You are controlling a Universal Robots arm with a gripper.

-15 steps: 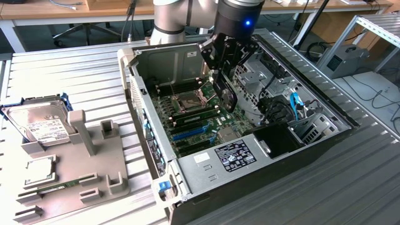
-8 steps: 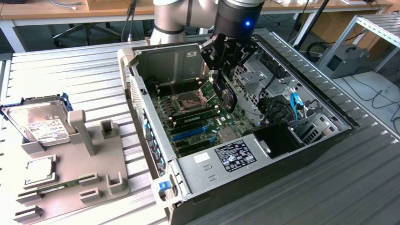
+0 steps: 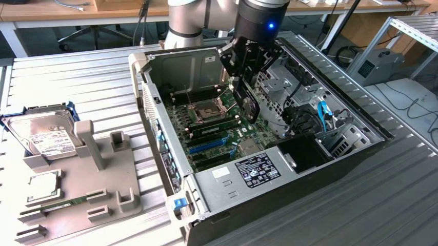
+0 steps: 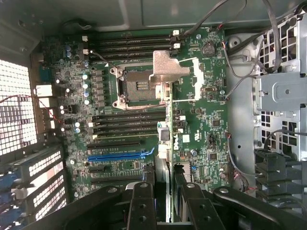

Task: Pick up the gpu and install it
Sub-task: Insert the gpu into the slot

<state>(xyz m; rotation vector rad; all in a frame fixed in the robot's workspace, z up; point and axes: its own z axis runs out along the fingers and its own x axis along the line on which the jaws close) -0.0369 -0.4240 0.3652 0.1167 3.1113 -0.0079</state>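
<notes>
The gpu [image 3: 246,102] hangs on edge inside the open computer case [image 3: 226,179], above the green motherboard [image 3: 219,128]. My gripper [image 3: 245,77] is shut on the card's upper edge. In the wrist view the gpu [image 4: 169,139] appears edge-on as a thin vertical strip, its silvery bracket [image 4: 170,67] at the far end over the CPU socket [image 4: 139,88]. The black fingers [image 4: 142,201] clamp it from both sides, with the gripper [image 4: 166,179] centred on the card. The blue expansion slot [image 4: 120,154] lies crosswise to the card, to one side of it.
A grey fixture tray [image 3: 102,179] sits at the exterior view's left, holding a silver hard drive [image 3: 44,136], a CPU chip [image 3: 42,187] and a green memory stick [image 3: 65,202]. Drive cages and cables [image 3: 308,118] crowd the case's right side.
</notes>
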